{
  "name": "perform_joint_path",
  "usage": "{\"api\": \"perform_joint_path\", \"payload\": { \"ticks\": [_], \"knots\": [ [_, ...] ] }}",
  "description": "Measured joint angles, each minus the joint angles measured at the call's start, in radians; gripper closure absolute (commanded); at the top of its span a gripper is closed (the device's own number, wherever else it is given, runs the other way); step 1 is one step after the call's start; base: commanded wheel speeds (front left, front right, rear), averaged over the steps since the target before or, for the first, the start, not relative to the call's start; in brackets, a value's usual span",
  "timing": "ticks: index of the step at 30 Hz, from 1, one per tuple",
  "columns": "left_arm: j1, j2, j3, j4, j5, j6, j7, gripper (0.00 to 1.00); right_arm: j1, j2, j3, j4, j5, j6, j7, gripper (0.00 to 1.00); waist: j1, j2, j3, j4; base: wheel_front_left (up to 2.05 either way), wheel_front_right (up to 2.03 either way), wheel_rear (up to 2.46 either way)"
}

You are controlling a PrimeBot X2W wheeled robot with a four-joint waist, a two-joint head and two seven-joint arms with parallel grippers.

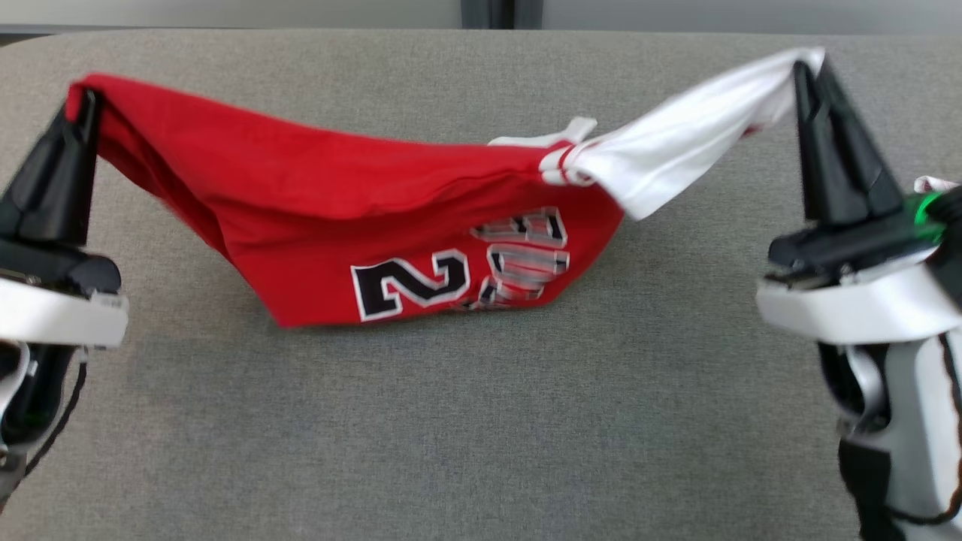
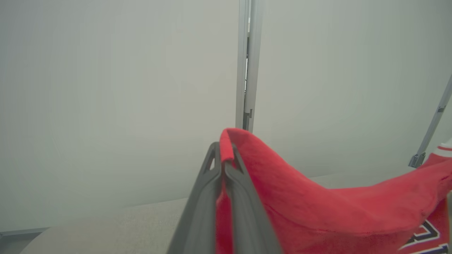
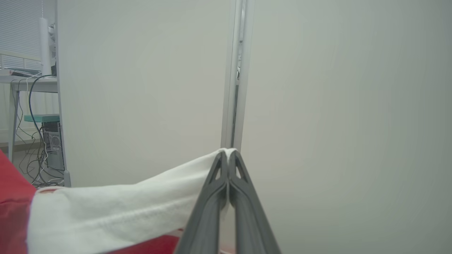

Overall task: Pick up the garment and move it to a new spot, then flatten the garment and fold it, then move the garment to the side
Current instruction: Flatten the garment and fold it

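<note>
The garment (image 1: 353, 203), a red jersey with white sleeves and dark block lettering, hangs stretched between both grippers above the grey table (image 1: 481, 421). Its lower fold hangs above the table. My left gripper (image 1: 84, 98) is shut on a red edge at the far left; the left wrist view shows the red cloth (image 2: 317, 204) pinched between the fingers (image 2: 201, 211). My right gripper (image 1: 810, 71) is shut on the end of a white sleeve (image 1: 676, 150) at the far right. In the right wrist view the white sleeve (image 3: 123, 208) runs left from my right gripper (image 3: 228, 155).
Pale partition panels (image 3: 141, 88) with a metal joint (image 2: 247, 63) stand behind the table. Past the panel's left edge is a desk with cables and a computer case (image 3: 53, 144). A slanted metal strut (image 2: 430, 127) shows at the right of the left wrist view.
</note>
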Motion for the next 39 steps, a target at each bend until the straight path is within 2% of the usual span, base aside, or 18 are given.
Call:
{"api": "perform_joint_path", "payload": {
  "ticks": [3,10,18,22,25,29,35,39],
  "knots": [
    [-0.052,-0.009,0.016,-0.033,0.004,0.011,0.001,1.0,-0.09,-0.017,-0.006,-0.036,-0.004,0.0,0.021,1.0,0.0,0.0,-0.012,-0.007,0.0,0.0,0.0],
    [-0.168,-0.041,0.077,-0.103,-0.002,0.081,0.004,1.0,-0.29,-0.064,-0.044,-0.086,0.02,0.0,0.071,1.0,0.0,0.0,-0.039,-0.013,0.0,0.0,0.0],
    [-0.245,-0.024,0.108,-0.186,0.006,0.131,0.044,1.0,-0.418,-0.107,-0.079,-0.122,0.043,0.0,0.127,1.0,-0.0001,0.0,-0.061,-0.016,0.0,0.0,0.0],
    [-0.279,-0.012,0.098,-0.187,0.011,0.135,0.082,1.0,-0.444,-0.115,-0.083,-0.113,0.062,0.0,0.148,1.0,0.0,0.0,-0.056,-0.017,0.0,0.0,0.0],
    [-0.328,-0.014,0.077,-0.151,0.013,0.122,0.111,1.0,-0.485,-0.121,-0.07,-0.068,0.086,0.0,0.161,1.0,0.0,0.0,-0.045,-0.017,0.0,0.0,0.0],
    [-0.434,-0.038,0.04,-0.038,0.017,0.07,0.144,1.0,-0.581,-0.125,-0.052,0.053,0.117,0.0,0.163,1.0,-0.0001,0.0,-0.021,-0.017,0.0,0.0,0.0],
    [-0.661,-0.139,-0.036,0.255,0.051,-0.016,0.159,1.0,-0.79,-0.142,-0.02,0.337,0.122,0.0,0.078,1.0,0.0,0.0,0.013,-0.017,0.0,0.0,0.0],
    [-0.813,-0.215,-0.065,0.463,0.092,-0.058,0.113,1.0,-0.945,-0.139,-0.007,0.54,0.097,0.0,-0.01,1.0,0.0,0.0,0.029,-0.019,0.0,0.0,0.0]
  ]
}}
